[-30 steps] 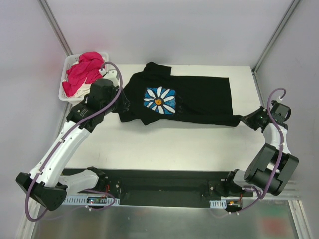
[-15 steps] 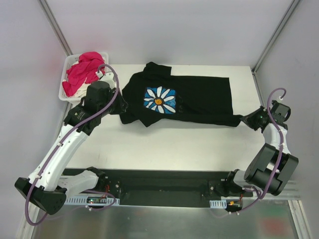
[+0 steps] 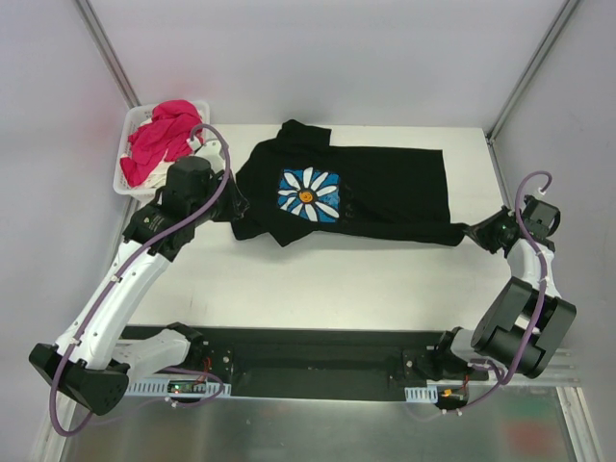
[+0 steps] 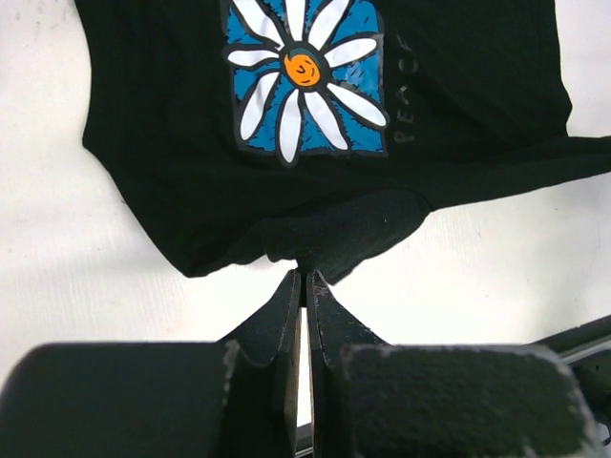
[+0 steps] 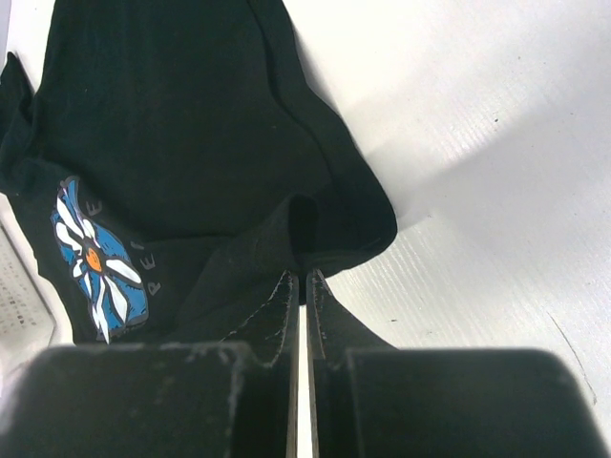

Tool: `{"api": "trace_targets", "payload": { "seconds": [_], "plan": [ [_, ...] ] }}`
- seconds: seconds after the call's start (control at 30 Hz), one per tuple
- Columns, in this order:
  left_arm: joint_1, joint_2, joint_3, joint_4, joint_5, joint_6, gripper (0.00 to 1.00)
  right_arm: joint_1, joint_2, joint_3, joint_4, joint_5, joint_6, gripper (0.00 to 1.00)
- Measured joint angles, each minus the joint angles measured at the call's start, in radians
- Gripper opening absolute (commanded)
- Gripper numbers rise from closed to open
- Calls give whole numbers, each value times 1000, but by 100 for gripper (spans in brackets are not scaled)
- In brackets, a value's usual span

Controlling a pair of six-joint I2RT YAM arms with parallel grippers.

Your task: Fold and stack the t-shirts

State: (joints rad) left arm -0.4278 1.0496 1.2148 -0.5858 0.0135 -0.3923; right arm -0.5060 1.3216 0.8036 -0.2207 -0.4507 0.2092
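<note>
A black t-shirt with a white daisy on a blue square lies spread across the table. My left gripper is shut on the shirt's left edge; in the left wrist view its jaws pinch a fold of black cloth. My right gripper is shut on the shirt's near right corner; in the right wrist view the jaws pinch a bunched corner. A magenta-pink t-shirt lies in the basket on top of cream cloth.
A white plastic basket stands at the far left corner of the table. Metal frame posts rise at the back left and back right. A black rail runs along the near edge between the arm bases.
My left gripper has barely moved, and the shirt looks much the same. The right gripper has held still.
</note>
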Motion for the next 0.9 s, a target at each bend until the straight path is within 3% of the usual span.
{"api": "trace_targets", "payload": {
  "seconds": [0.9],
  "plan": [
    [31,-1,-11,-1,5,0,0,6,0,0,8,-24,0,1]
  ]
}}
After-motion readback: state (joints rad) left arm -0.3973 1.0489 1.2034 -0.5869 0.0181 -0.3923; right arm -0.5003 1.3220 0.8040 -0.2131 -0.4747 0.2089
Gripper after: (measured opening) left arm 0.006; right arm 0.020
